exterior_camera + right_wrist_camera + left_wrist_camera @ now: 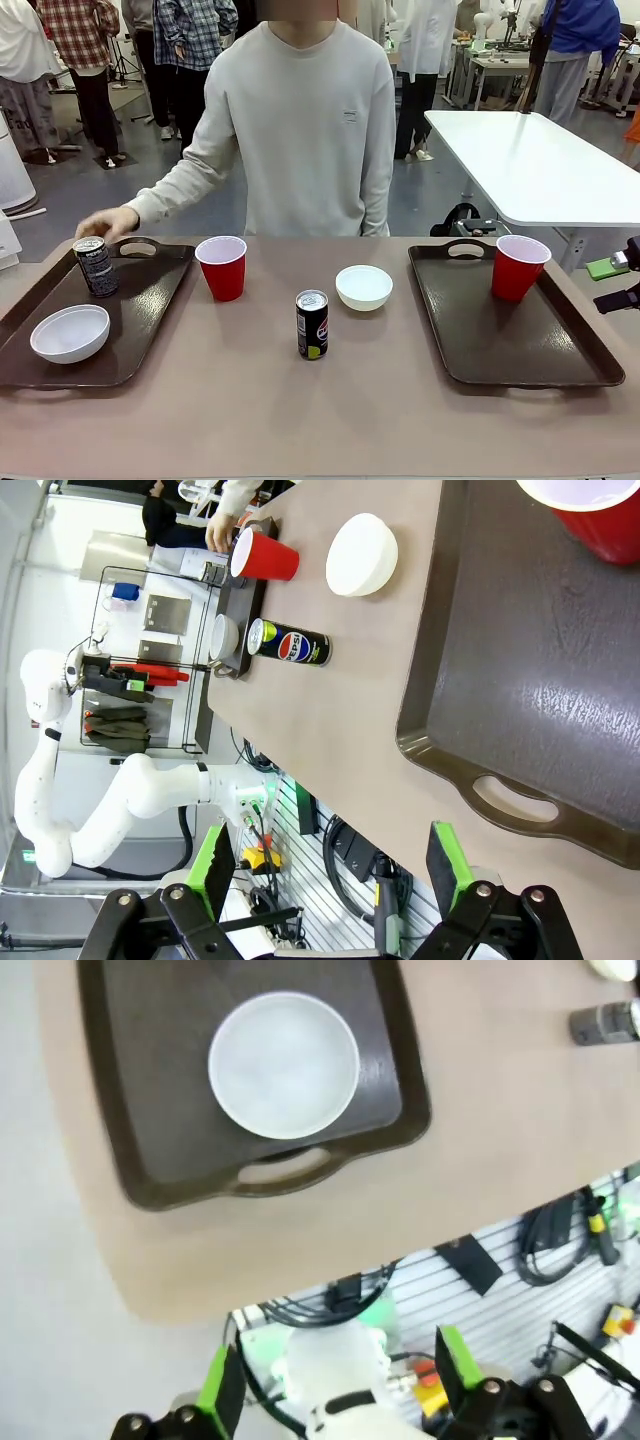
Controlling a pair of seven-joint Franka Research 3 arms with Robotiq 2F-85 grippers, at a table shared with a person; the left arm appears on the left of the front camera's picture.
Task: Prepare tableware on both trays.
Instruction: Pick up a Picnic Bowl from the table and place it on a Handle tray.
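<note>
Left gripper (337,1372) with fingers spread, hovering clear of bowl (284,1065) on left tray (140,1080); loose red cup (222,268) best grasped mid-wall, kept upright.

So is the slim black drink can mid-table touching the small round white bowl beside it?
Apart. The front view shows bare table between the slim black drink can and the small round white bowl.

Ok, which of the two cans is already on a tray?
The can at the left tray's far corner, near the person's hand. The other can stands on the bare table in the middle.
</note>
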